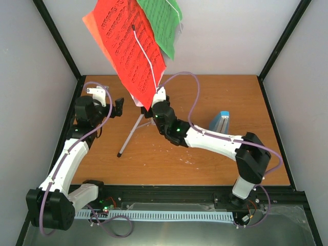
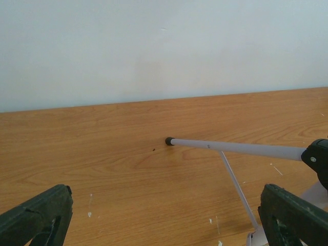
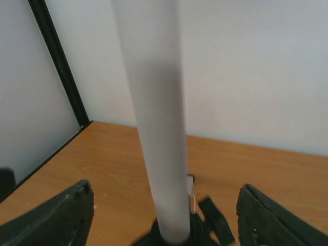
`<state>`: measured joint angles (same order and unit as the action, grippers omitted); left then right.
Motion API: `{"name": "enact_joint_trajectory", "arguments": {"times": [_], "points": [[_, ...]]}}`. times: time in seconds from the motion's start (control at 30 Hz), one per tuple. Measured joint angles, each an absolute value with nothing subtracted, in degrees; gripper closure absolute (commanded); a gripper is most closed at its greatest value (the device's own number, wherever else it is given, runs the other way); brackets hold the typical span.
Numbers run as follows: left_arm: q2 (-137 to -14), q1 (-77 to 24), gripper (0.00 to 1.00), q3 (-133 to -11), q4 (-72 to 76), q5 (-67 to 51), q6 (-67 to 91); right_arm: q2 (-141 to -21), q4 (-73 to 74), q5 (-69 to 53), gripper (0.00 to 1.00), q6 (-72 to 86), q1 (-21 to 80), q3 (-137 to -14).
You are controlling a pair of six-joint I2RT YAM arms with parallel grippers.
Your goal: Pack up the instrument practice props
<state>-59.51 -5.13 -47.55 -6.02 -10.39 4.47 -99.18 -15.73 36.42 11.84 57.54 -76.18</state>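
The music stand (image 1: 131, 134) is standing on its silver tripod legs near the middle of the wooden bench (image 1: 215, 97), slightly toward the left, and its top is rising toward the overhead camera. A red music sheet (image 1: 130, 46) is lying across the front of its desk. A green music sheet (image 1: 164, 20) is showing behind the red one at the upper right, and the edge of a paler orange sheet is peeking out on the left. The right end effector (image 1: 156, 110) is sitting low at the stand's pole, just above the point where the legs are branching out. In the right wrist view its fingers (image 3: 56, 220) are standing spread, with the white pole (image 3: 159, 128) running up between them and a clear gap on each side, so nothing is being pinched. The left end effector (image 1: 119, 106) is hovering just left of the stand, with its fingers (image 2: 36, 215) spread wide and holding nothing. In front of it, one tripod leg (image 2: 241, 148) with a black tip is stretching across the bench. The small blue metronome (image 1: 221, 122) is sitting on the bench to the right, well apart from the stand and just behind the right arm's forearm.
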Motion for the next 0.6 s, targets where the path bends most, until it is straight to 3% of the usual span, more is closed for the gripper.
{"name": "enact_joint_trajectory", "arguments": {"times": [0.07,0.13,0.37,0.6], "points": [[-59.51,-5.13,0.01,-47.55,-6.0,-10.74,4.62,-96.23,-17.04,34.3,0.09,10.85,57.54,-71.81],[-59.51,-5.13,0.01,-47.55,-6.0,-10.9,4.78,-92.71,-18.72,32.4,0.05,9.56,57.49,-67.72],[-59.51,-5.13,0.0,-47.55,-5.98,-11.14,5.13,-78.91,-23.75,21.82,0.03,6.61,53.98,-56.29],[-60.16,-5.13,0.01,-47.55,-5.98,-13.19,5.65,-76.95,-20.29,-15.57,0.08,9.52,35.03,-56.97]]}}
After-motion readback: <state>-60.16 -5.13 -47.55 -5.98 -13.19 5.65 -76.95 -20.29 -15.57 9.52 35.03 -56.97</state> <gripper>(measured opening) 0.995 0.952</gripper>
